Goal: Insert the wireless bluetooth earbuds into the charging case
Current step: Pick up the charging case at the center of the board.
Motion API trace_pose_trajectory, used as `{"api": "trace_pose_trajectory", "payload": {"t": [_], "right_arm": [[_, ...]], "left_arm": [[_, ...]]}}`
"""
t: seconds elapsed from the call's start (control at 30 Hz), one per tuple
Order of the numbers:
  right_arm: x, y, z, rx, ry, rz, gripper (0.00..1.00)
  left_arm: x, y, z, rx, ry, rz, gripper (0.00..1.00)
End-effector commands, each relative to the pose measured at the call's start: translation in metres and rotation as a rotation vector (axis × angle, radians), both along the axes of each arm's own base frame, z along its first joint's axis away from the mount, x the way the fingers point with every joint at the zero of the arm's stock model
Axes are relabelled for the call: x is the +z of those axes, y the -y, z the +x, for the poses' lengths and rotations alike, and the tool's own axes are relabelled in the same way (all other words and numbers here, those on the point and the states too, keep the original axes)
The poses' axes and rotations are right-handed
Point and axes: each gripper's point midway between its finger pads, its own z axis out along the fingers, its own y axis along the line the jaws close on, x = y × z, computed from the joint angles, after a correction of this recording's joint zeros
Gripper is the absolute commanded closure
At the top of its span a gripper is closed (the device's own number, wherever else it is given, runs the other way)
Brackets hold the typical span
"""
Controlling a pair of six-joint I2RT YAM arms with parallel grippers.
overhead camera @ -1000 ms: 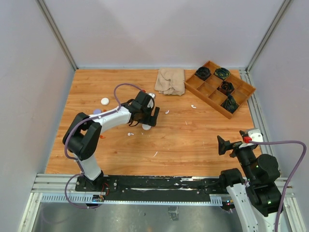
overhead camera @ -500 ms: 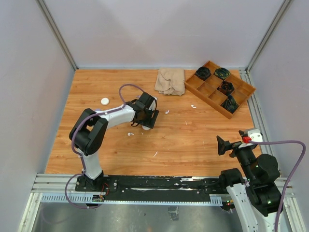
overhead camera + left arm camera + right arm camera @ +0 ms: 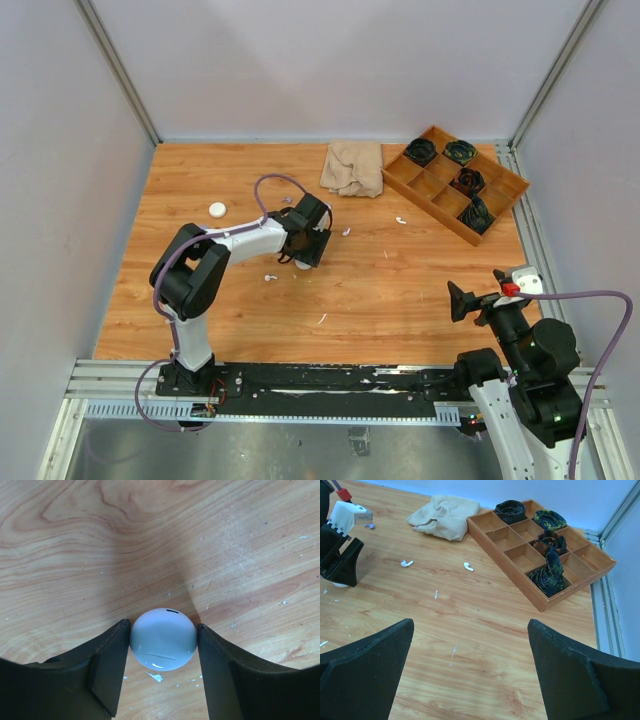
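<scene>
My left gripper [image 3: 304,256] is low on the table, its fingers pressed on both sides of a round pale blue-white charging case [image 3: 163,639], which is closed and rests on the wood. The case barely shows under the fingers in the top view [image 3: 301,264]. White earbuds lie loose on the table: one [image 3: 347,231] right of the left gripper, one [image 3: 400,220] near the tray, one [image 3: 270,277] in front of the left arm. A pale purple earbud [image 3: 288,200] lies behind the gripper. My right gripper [image 3: 470,624] is open and empty at the near right.
A wooden divided tray [image 3: 495,208] with dark coiled items stands at the back right. A beige cloth [image 3: 352,167] lies at the back centre. A white round puck [image 3: 217,209] lies at the left. Grey walls enclose the table.
My left gripper has lowered slightly and settled over the round case. The right arm has not moved.
</scene>
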Motion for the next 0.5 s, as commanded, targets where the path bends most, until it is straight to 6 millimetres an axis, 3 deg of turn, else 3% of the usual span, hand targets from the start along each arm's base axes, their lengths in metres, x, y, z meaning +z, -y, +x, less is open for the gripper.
{"api": "trace_pose_trajectory", "payload": {"t": [0.0,0.27,0.47], "right_arm": [[0.007,-0.006,-0.001,0.041,0.042,-0.001,0.01],[0.014,-0.013,0.000,0.074,0.039,0.002,0.01],[0.036,-0.024,0.009,0.102,0.068,0.091,0.01]], "left_arm": [[-0.001,-0.002,0.000,-0.001,0.005,0.034,0.42],[0.017,-0.002,-0.003,0.079,0.044,-0.037,0.55],[0.031,0.006,-0.008,0.133,0.056,-0.138,0.63]]}}
